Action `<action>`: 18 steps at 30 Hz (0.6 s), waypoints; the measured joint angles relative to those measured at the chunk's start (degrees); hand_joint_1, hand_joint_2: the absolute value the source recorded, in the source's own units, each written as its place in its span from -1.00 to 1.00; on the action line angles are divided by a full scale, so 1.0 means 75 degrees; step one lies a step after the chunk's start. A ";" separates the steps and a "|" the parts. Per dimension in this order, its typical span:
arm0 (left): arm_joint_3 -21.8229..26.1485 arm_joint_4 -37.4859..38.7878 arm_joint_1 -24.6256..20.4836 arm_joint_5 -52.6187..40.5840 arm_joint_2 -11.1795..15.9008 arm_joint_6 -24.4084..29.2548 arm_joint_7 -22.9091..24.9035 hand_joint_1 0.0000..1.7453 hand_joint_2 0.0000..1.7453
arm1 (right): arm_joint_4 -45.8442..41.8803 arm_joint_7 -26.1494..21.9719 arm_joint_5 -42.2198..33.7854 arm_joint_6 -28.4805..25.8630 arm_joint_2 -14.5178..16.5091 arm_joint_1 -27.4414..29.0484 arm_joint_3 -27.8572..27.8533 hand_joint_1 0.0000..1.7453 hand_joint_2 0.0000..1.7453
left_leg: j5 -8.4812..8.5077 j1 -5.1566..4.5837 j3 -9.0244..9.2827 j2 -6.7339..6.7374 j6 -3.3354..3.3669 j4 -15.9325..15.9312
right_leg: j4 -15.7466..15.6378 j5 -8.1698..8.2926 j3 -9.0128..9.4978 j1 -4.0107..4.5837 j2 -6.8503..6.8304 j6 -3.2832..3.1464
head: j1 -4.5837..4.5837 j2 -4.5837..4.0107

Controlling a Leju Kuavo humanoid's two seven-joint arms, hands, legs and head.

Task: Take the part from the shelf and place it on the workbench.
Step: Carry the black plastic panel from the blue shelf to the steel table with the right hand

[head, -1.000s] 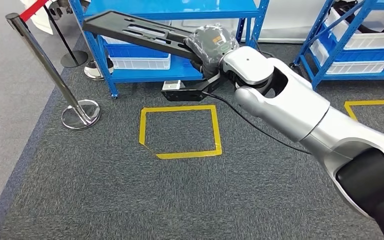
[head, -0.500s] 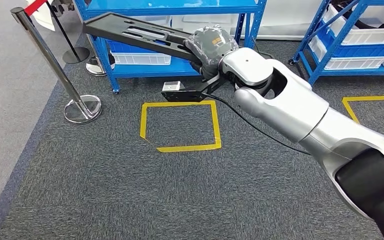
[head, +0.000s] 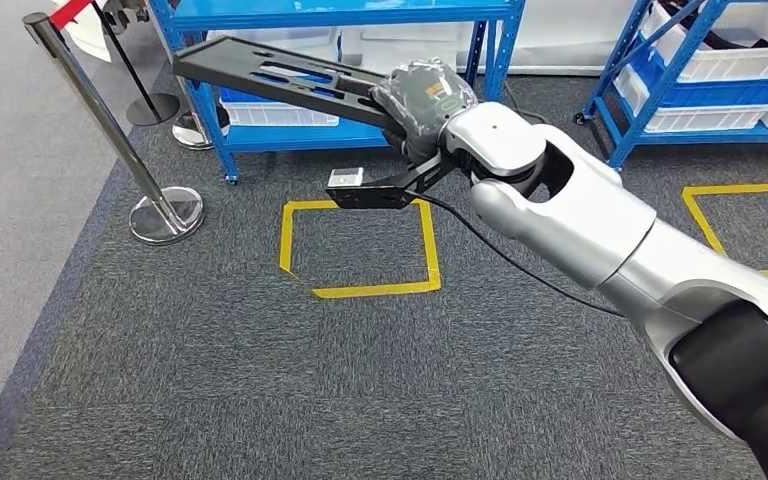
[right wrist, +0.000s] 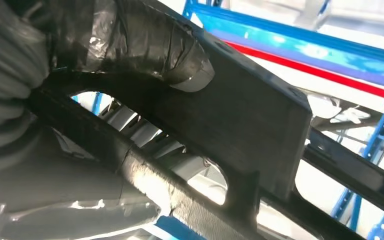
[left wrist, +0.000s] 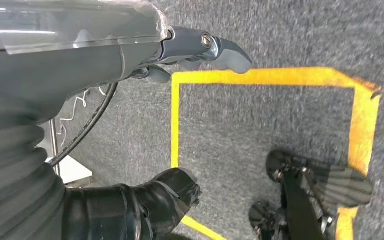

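Black part, blue shelf, yellow tape square on dark grey carpet

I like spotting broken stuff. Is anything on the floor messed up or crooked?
Yes. The yellow tape square on the carpet has one ragged corner: its near-left corner is cut slantwise, not square. Otherwise nothing stands out; the right hand holds the long black part level in the air.

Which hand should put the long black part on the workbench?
Probably the right hand: it already holds the long black part out in front of the blue shelf. The left hand hangs over the floor, holding nothing.
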 joint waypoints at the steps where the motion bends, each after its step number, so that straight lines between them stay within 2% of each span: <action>1: 0.0001 0.0000 0.0006 0.0000 0.0000 0.0000 0.0012 -1.00 1.00 | 0.0009 0.0001 0.0000 0.0004 -0.0001 0.0002 0.0000 1.00 1.00 | -0.0022 0.0014 -0.0028 -0.0004 -0.0038 0.0018 | -0.0021 0.0046 -0.0023 -0.0008 -0.0010 -0.0053 | 0.0001 0.0000; 2: 0.0002 0.0000 0.0018 0.0000 0.0000 0.0001 0.0028 -1.00 1.00 | 0.0022 0.0004 0.0000 0.0007 0.0000 -0.0003 0.0001 1.00 1.00 | -0.0175 0.0024 -0.0091 -0.0010 -0.0071 0.0151 | -0.0048 0.0108 -0.0056 -0.0014 -0.0020 -0.0119 | 0.0001 0.0000; 4: 0.0005 0.0000 0.0034 -0.0001 0.0004 0.0010 0.0053 -1.00 1.00 | 0.0043 0.0005 0.0001 0.0007 0.0005 -0.0015 0.0002 1.00 1.00 | -0.0799 0.0041 -0.0342 -0.0021 -0.0112 0.0867 | -0.0079 0.0241 -0.0167 -0.0007 -0.0030 -0.0235 | -0.0001 0.0000; 5: 0.0008 0.0000 0.0038 -0.0001 0.0009 0.0017 0.0060 -1.00 1.00 | 0.0050 0.0004 0.0001 0.0007 0.0009 -0.0012 0.0006 1.00 1.00 | -0.1162 0.0039 -0.0491 -0.0023 -0.0125 0.1379 | -0.0076 0.0305 -0.0248 0.0015 -0.0024 -0.0272 | -0.0001 0.0000; 6: 0.0011 0.0000 0.0035 -0.0003 0.0014 0.0023 0.0061 -1.00 1.00 | 0.0057 -0.0003 0.0001 0.0007 0.0011 -0.0004 0.0009 1.00 1.00 | -0.1408 0.0037 -0.0593 -0.0023 -0.0129 0.1806 | -0.0065 0.0360 -0.0330 0.0039 -0.0019 -0.0287 | -0.0002 0.0000; 7: 0.0016 0.0000 0.0032 -0.0005 0.0019 0.0027 0.0062 -1.00 1.00 | 0.0065 -0.0007 0.0001 0.0008 0.0012 0.0007 0.0014 1.00 1.00 | -0.1522 0.0031 -0.0588 -0.0024 -0.0121 0.2029 | -0.0054 0.0419 -0.0416 0.0063 -0.0014 -0.0292 | -0.0003 -0.0001; 8: 0.0022 0.0000 0.0027 -0.0009 0.0020 0.0029 0.0062 -1.00 1.00 | 0.0073 -0.0009 0.0001 0.0008 0.0012 0.0015 0.0017 1.00 1.00 | -0.1505 0.0021 -0.0442 -0.0024 -0.0096 0.1970 | -0.0045 0.0480 -0.0500 0.0087 -0.0011 -0.0294 | -0.0003 0.0000; 9: 0.0027 0.0000 0.0022 -0.0015 0.0021 0.0030 0.0062 -1.00 1.00 | 0.0078 -0.0012 0.0001 0.0007 0.0012 0.0015 0.0018 1.00 1.00 | -0.1386 0.0004 -0.0138 -0.0027 -0.0049 0.1615 | -0.0039 0.0546 -0.0581 0.0111 -0.0007 -0.0292 | -0.0003 0.0000; 11: 0.0034 -0.0003 0.0003 -0.0028 0.0035 0.0029 0.0062 -1.00 1.00 | 0.0080 -0.0012 0.0001 0.0003 0.0010 0.0002 0.0018 1.00 1.00 | -0.1160 -0.0062 0.0636 -0.0030 0.0097 0.0535 | -0.0036 0.0681 -0.0699 0.0149 -0.0008 -0.0270 | 0.0001 0.0001; 12: 0.0036 -0.0004 -0.0008 -0.0032 0.0044 0.0029 0.0059 -1.00 1.00 | 0.0080 -0.0012 0.0001 0.0002 0.0006 -0.0005 0.0017 1.00 1.00 | -0.1079 -0.0100 0.0880 -0.0030 0.0158 0.0148 | -0.0041 0.0741 -0.0731 0.0153 -0.0014 -0.0244 | 0.0002 0.0000; 13: 0.0038 -0.0006 -0.0017 -0.0034 0.0053 0.0030 0.0056 -1.00 1.00 | 0.0081 -0.0012 0.0001 0.0001 0.0001 -0.0009 0.0017 1.00 1.00 | -0.1041 -0.0138 0.0979 -0.0029 0.0206 -0.0050 | -0.0052 0.0795 -0.0746 0.0143 -0.0026 -0.0207 | 0.0004 0.0000; 16: 0.0047 -0.0005 -0.0025 -0.0041 0.0064 0.0026 0.0048 -1.00 1.00 | 0.0087 -0.0018 0.0003 0.0007 -0.0004 -0.0004 0.0019 1.00 1.00 | -0.0834 -0.0166 0.0915 -0.0006 0.0316 -0.0167 | -0.0131 0.0929 -0.0772 0.0101 -0.0039 -0.0066 | 0.0000 -0.0001; 17: 0.0050 -0.0005 -0.0026 -0.0047 0.0065 0.0011 0.0045 -1.00 1.00 | 0.0089 -0.0020 0.0006 0.0011 -0.0008 -0.0012 0.0019 1.00 1.00 | -0.0734 -0.0145 0.0894 0.0014 0.0365 -0.0232 | -0.0058 0.0812 -0.0818 0.0100 -0.0028 -0.0023 | 0.0002 -0.0002; 18: 0.0051 -0.0005 -0.0025 -0.0052 0.0061 -0.0008 0.0042 -1.00 1.00 | 0.0091 -0.0018 0.0011 0.0013 -0.0015 -0.0024 0.0018 1.00 1.00 | -0.0630 -0.0116 0.0859 0.0037 0.0406 -0.0292 | 0.0110 0.0596 -0.0893 0.0097 -0.0016 0.0013 | 0.0004 -0.0002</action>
